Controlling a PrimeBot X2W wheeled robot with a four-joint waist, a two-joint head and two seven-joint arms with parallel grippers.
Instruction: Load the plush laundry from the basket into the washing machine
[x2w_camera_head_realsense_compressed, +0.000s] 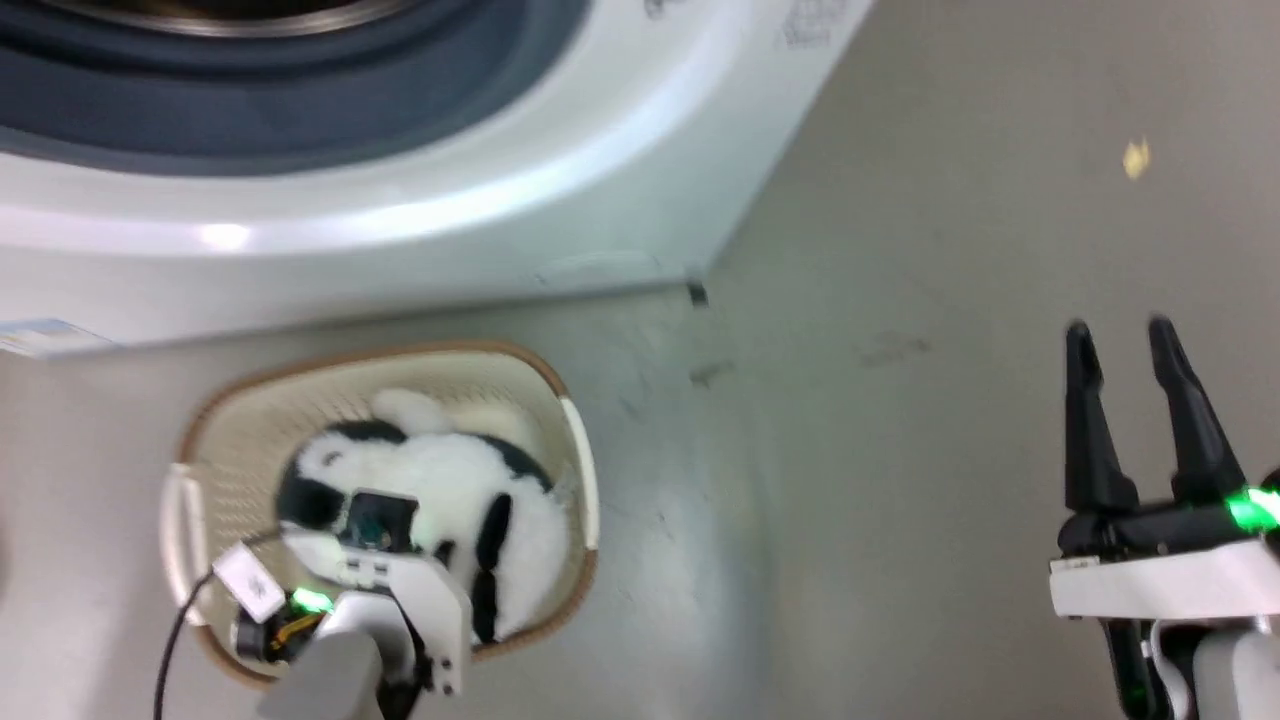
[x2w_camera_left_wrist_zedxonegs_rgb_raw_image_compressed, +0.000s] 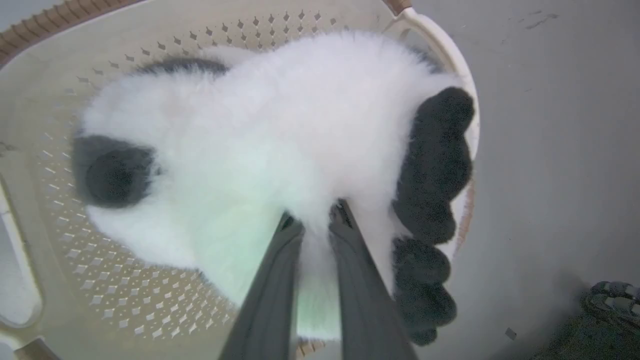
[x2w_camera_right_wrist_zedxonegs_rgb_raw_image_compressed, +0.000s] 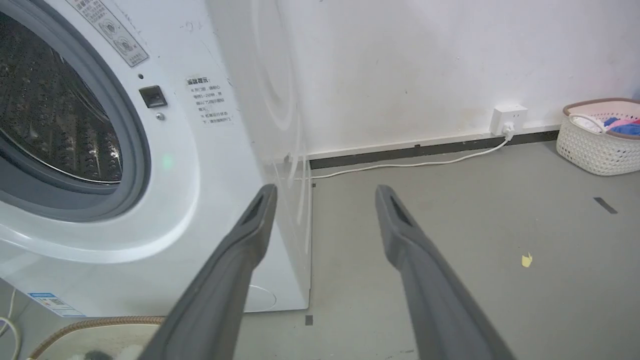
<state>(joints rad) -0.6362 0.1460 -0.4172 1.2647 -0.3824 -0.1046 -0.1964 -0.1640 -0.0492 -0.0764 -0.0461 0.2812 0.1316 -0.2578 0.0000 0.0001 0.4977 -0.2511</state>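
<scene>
On the grey floor (x2w_camera_head_realsense_compressed: 900, 450), at its left and just before the front of the white washing machine (x2w_camera_head_realsense_compressed: 450, 200), stands the cream basket (x2w_camera_head_realsense_compressed: 245, 425). The plush panda (x2w_camera_head_realsense_compressed: 450, 490) lies inside it, its black limbs against the right-hand wall. The left end effector (x2w_camera_left_wrist_zedxonegs_rgb_raw_image_compressed: 315, 215) reaches down into the basket, its two dark fingers nearly together and sunk in the white fur, clenched on a tuft of the panda's body. The washer's grey gasket and steel drum (x2w_camera_right_wrist_zedxonegs_rgb_raw_image_compressed: 45, 115) stand uncovered. Farther right, the right end effector (x2w_camera_head_realsense_compressed: 1119, 335) hangs above bare floor, fingers spread, released. By the far-right wall sits a white laundry basket (x2w_camera_right_wrist_zedxonegs_rgb_raw_image_compressed: 595, 145) holding coloured clothes.
</scene>
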